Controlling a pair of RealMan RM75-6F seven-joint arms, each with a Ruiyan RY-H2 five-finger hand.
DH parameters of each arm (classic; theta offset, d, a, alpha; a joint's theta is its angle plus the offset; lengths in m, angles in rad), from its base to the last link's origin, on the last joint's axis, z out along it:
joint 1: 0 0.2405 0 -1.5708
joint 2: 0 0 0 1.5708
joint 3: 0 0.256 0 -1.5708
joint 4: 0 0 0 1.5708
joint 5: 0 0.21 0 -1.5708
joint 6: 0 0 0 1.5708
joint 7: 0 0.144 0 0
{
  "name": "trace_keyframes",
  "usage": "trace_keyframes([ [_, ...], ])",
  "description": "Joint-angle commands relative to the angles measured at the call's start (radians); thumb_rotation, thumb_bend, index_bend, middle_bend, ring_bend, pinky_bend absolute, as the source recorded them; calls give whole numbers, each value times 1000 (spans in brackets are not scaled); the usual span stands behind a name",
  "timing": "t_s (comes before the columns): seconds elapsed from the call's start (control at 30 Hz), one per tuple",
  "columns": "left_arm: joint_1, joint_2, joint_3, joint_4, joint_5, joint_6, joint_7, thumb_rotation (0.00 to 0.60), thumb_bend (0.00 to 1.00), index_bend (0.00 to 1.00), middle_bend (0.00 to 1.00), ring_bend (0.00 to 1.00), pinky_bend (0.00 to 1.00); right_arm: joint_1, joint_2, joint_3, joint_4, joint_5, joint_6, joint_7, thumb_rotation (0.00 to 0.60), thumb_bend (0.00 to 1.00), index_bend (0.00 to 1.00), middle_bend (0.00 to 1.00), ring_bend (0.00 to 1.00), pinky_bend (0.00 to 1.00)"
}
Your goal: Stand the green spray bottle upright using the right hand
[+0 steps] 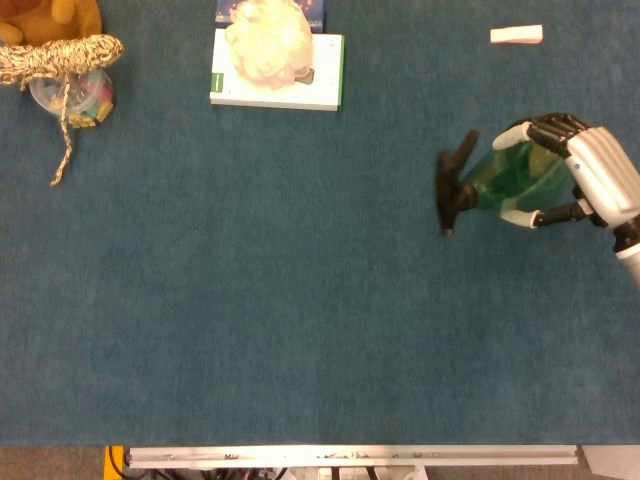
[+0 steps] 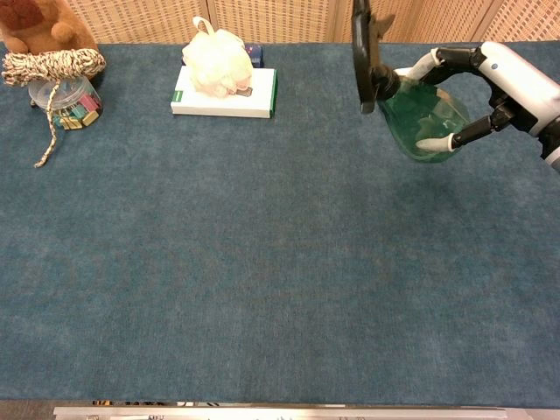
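Note:
The green spray bottle (image 1: pixel 515 175) is translucent with a black trigger head (image 1: pixel 455 185) pointing left. My right hand (image 1: pixel 585 170) grips its body from the right side. In the chest view the green spray bottle (image 2: pixel 424 114) is lifted off the blue table (image 2: pixel 262 280) and tilted, with its black trigger head (image 2: pixel 366 54) up and to the left, and my right hand (image 2: pixel 499 83) wraps around it. My left hand shows in neither view.
A white book (image 1: pixel 278 75) with a cream bath sponge (image 1: pixel 268 45) on it lies at the back centre. A jar (image 1: pixel 72 95) with a ball of twine (image 1: pixel 55 55) stands back left. A small pale block (image 1: pixel 516 35) lies back right.

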Motion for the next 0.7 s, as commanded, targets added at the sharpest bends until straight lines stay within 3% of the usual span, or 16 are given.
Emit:
trace_keyframes([
  [0.03,-1,0,1,0,-1,-3,3,600,49,440,322,194,380,-32,-61,7,72,-27,67,247,600,12,468,466,339,276],
  [0.37,-5,-4,3,1,-3,-9,13,600,48,440,322,194,380,-56,-132,12,171,5,59,540,600,12,468,466,339,290],
  [0.7,-5,-4,5,0,-3,-10,14,600,49,421,322,194,381,-62,-196,4,286,28,-1,717,600,12,469,466,339,315],
])
